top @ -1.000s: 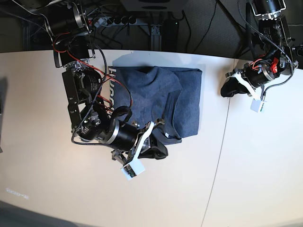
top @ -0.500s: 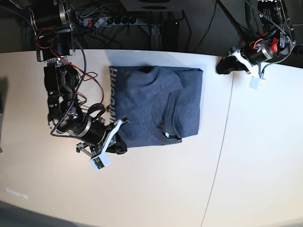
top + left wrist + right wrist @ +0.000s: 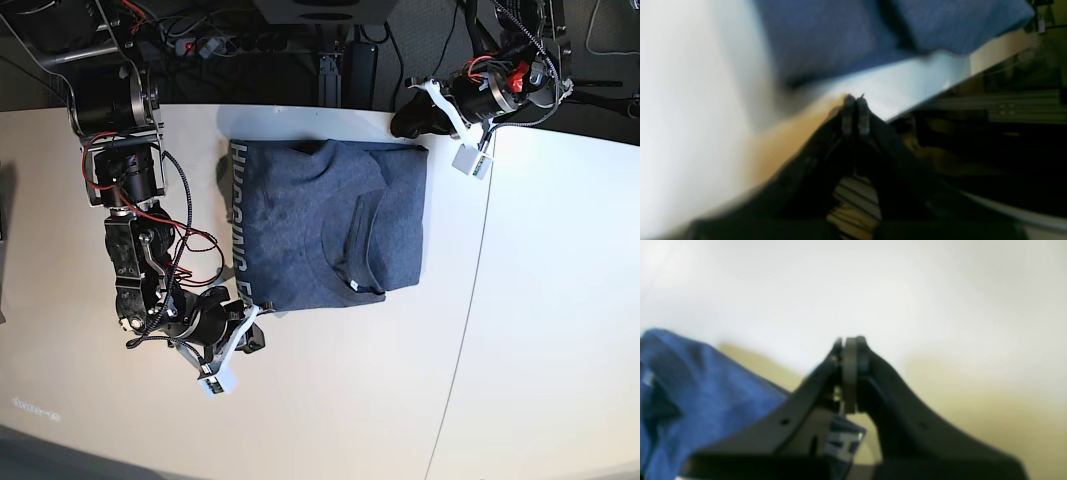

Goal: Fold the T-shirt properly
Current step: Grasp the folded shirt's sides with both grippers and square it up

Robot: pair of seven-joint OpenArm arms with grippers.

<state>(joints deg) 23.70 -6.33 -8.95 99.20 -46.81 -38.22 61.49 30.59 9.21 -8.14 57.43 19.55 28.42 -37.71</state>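
I'm looking down at the T-shirt (image 3: 330,225) lying folded into a compact rectangle near the back of the table (image 3: 350,400), collar and tag turned toward the front edge, white lettering running along its side nearest my right arm. My right gripper (image 3: 248,338) is sitting just off the shirt's front corner on that lettered side, jaws pressed together on nothing — in the right wrist view the pads are meeting with only bare table beyond them and the blue cloth off to one side. My left gripper (image 3: 412,118) is hanging at the opposite back corner, right by the table's rear edge, also closed and empty; its wrist view is blurred, but the tips are clearly touching. So I'm bracketing the shirt diagonally, and the right gripper is the nearer one to the cloth. The long axis is running side to side — any further fold, I'm judging, would be crossing that line.
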